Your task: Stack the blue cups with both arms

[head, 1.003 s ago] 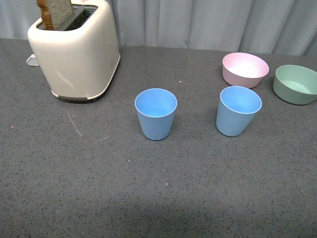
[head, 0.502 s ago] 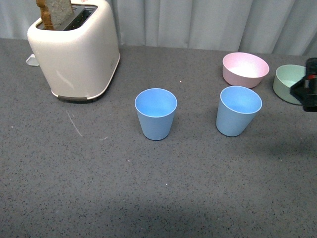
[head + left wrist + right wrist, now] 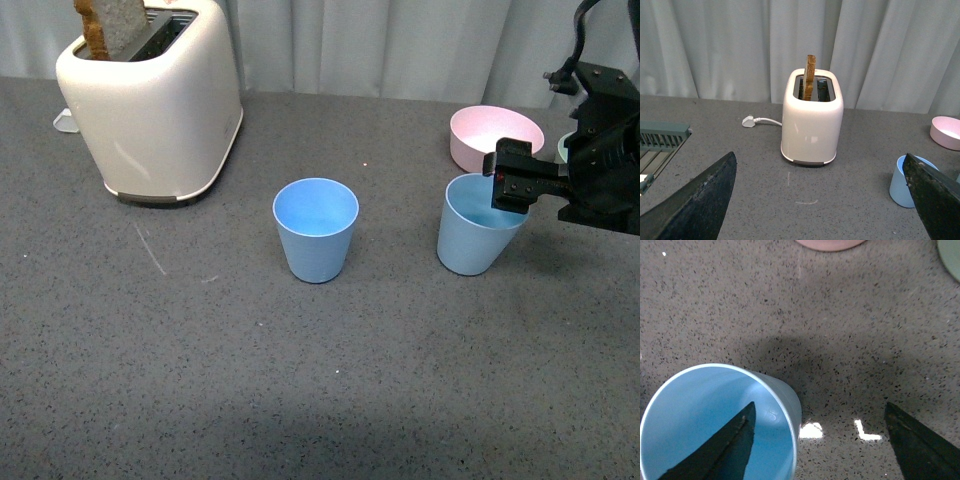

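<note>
Straddling one wall of the right-edge cup (image 3: 470, 240), the right gripper (image 3: 817, 409), jaws spread, is set to pinch it; the left gripper (image 3: 819, 155) hangs equally spread.

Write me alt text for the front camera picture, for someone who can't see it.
The black right gripper hangs at the rim of the right blue cup on a dark speckled table; the other blue cup stands upright to its left. A cream toaster holding a bread slice stands back left, and a pink bowl sits behind the cup.
</note>
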